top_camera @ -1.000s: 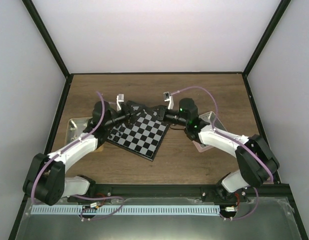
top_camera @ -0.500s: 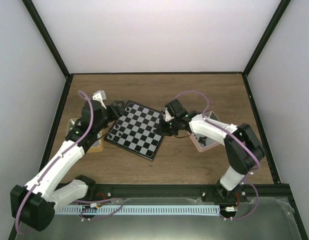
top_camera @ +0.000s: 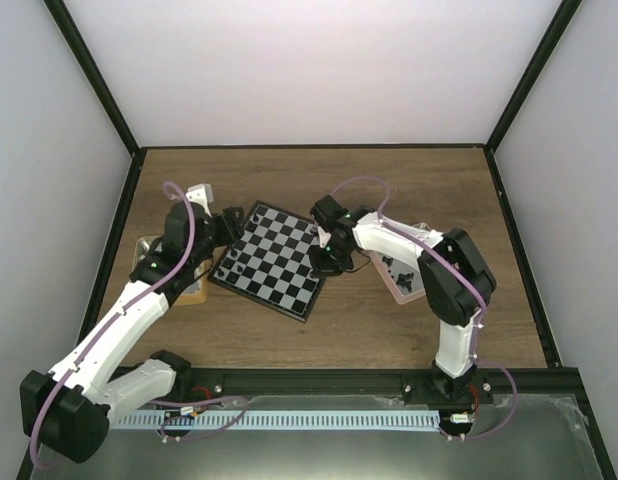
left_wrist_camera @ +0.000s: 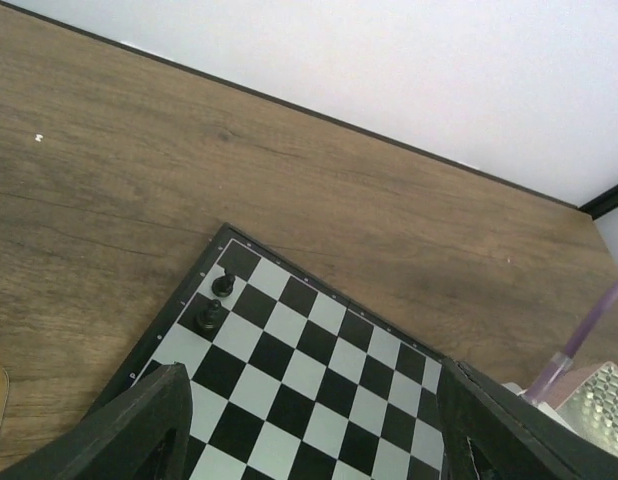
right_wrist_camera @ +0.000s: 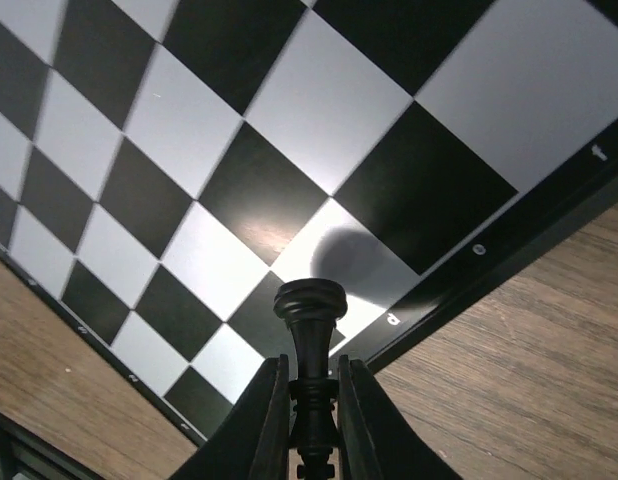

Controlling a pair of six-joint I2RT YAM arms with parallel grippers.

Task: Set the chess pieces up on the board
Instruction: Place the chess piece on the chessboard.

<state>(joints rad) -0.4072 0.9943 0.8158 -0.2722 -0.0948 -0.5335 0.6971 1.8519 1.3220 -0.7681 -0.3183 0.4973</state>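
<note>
Chess piece point(right_wrist_camera: 309, 300) in R tool point(right_wrist_camera: 311, 378), over board point(right_wrist_camera: 289, 130)

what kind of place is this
Probably a robot test cell: white walls box in a table, left arm and right arm mounted at its near edge, a board between them.

The left arm point(top_camera: 119, 325) stretches from the lower left of the frame to centre-left, its jaws spread wide with nothing between them; the right arm point(top_camera: 389, 240) bends at the elbow on the right and reaches left to mid-frame, its jaws pinched on a black chess piece point(right_wrist_camera: 310, 305).
</note>
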